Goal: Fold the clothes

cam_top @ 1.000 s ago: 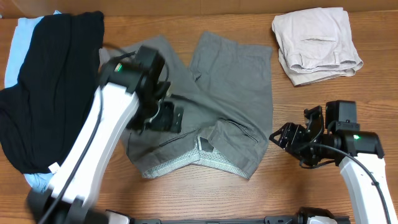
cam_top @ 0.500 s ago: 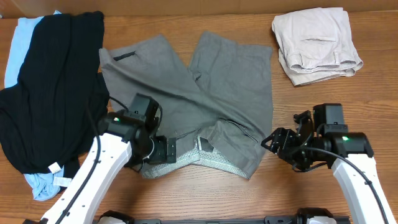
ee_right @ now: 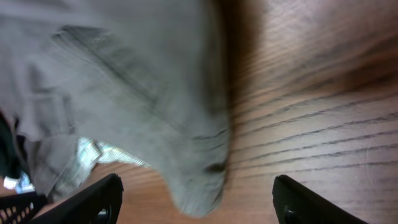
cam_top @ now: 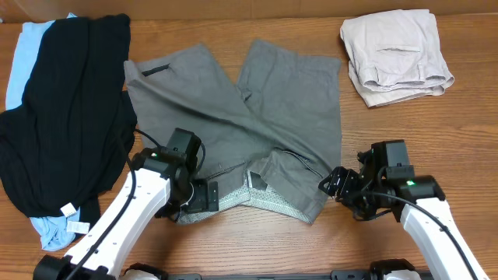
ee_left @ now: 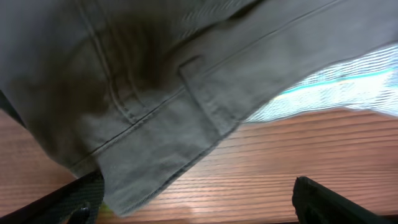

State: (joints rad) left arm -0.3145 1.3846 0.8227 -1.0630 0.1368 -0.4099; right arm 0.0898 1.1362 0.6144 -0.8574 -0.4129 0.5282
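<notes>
The grey-olive shorts [cam_top: 264, 124] lie spread at the table's middle, waistband toward the near edge, with its pale lining turned out. My left gripper [cam_top: 204, 194] sits low at the near-left waistband corner. In the left wrist view that gripper [ee_left: 199, 210] is open, and the shorts' corner [ee_left: 155, 87] lies against its left finger [ee_left: 74, 200]. My right gripper [cam_top: 331, 185] is at the near-right waistband corner. The right wrist view shows this gripper [ee_right: 196, 210] open, the shorts' corner [ee_right: 143, 93] reaching between the fingers without being pinched.
A black garment [cam_top: 70, 117] lies heaped over a light-blue one [cam_top: 22, 54] at the left. Folded beige shorts [cam_top: 395, 54] sit at the far right. Bare wood [cam_top: 405, 132] stretches between them and my right arm.
My left arm has drawn back from the middle of the shorts to the near-left waistband corner. My right gripper has slid left to the near-right corner and opened a little wider.
</notes>
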